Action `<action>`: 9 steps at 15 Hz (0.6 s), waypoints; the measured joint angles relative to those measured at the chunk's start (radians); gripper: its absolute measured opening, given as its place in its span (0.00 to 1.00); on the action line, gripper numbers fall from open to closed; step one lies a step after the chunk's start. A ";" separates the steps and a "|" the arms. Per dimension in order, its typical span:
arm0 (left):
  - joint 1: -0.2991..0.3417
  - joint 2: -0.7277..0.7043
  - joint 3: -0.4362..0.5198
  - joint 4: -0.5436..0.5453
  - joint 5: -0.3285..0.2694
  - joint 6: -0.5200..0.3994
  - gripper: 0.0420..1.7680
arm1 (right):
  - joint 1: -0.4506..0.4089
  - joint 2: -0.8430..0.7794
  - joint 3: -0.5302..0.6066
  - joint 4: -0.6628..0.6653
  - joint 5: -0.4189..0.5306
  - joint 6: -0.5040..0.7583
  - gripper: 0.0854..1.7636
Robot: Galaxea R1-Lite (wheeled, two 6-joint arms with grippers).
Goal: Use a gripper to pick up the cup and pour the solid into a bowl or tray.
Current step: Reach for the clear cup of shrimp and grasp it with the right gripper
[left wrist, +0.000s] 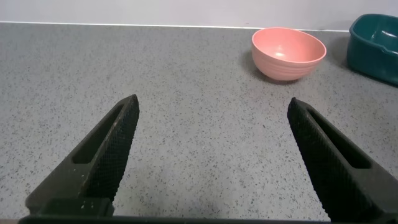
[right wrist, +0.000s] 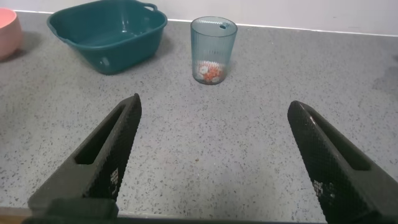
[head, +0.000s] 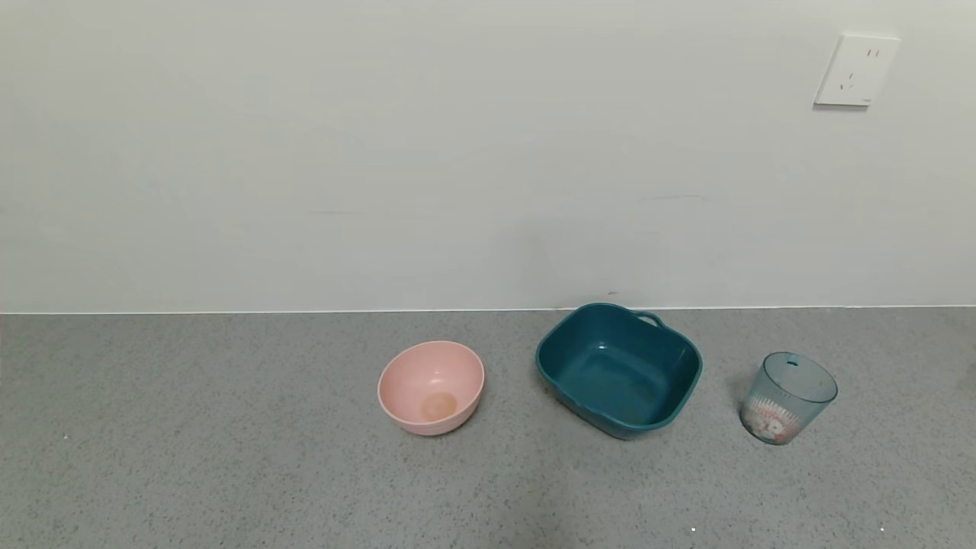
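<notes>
**Cup ahead of the right gripper, long axis vertical**

The translucent pale blue-green ribbed plastic cup [head: 788,397] stands upright on the speckled grey stone-look countertop [head: 229,457], at the robot's right end of a row of three vessels. Its load, the small round white and orange-red disc-like pieces [right wrist: 210,73], lies heaped in the bottom. Just beside the cup, towards the robot's left, sits the dark teal rounded-rectangular plastic tub [head: 619,369] with a handle loop on its far rim; it appears to hold nothing. Farther left, apart from the tub, is the round pink plastic bowl [head: 431,386].

Neither arm shows in the head view. In the right wrist view, the right gripper [right wrist: 214,162] has its two black textured fingers [right wrist: 102,155] spread wide with nothing between them. The cup lies ahead of it, well apart, close to the midline between the fingers, with bare counter between. The left gripper [left wrist: 214,162] is likewise spread wide and holds nothing; its view shows the pink bowl ahead and only an edge of the tub, and the cup does not appear.

Judgement: the right arm is the nearer and better aligned. Because the cup's long axis is vertical and its wall tapers, a level approach straight ahead, the fingers passing either side of the ribbed wall, seems called for. The tub, next to the cup, makes the carry for pouring short.
</notes>
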 joint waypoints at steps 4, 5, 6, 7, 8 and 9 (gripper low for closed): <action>0.000 0.000 0.000 0.000 0.000 0.000 0.97 | 0.001 0.000 0.000 0.001 0.001 -0.011 0.97; 0.000 0.000 0.000 0.000 0.000 0.000 0.97 | 0.001 0.000 0.000 0.000 0.001 -0.004 0.97; 0.000 0.000 0.000 0.000 0.000 0.000 0.97 | 0.000 0.000 0.000 0.000 0.000 -0.002 0.97; 0.000 0.000 0.000 0.000 0.000 0.000 0.97 | 0.000 0.000 0.000 0.002 -0.001 -0.002 0.97; 0.000 0.000 0.000 0.000 0.000 0.000 0.97 | -0.001 0.000 -0.008 0.019 -0.003 -0.002 0.97; 0.000 0.000 0.000 0.000 0.000 0.000 0.97 | -0.002 0.002 -0.025 0.051 -0.004 -0.002 0.97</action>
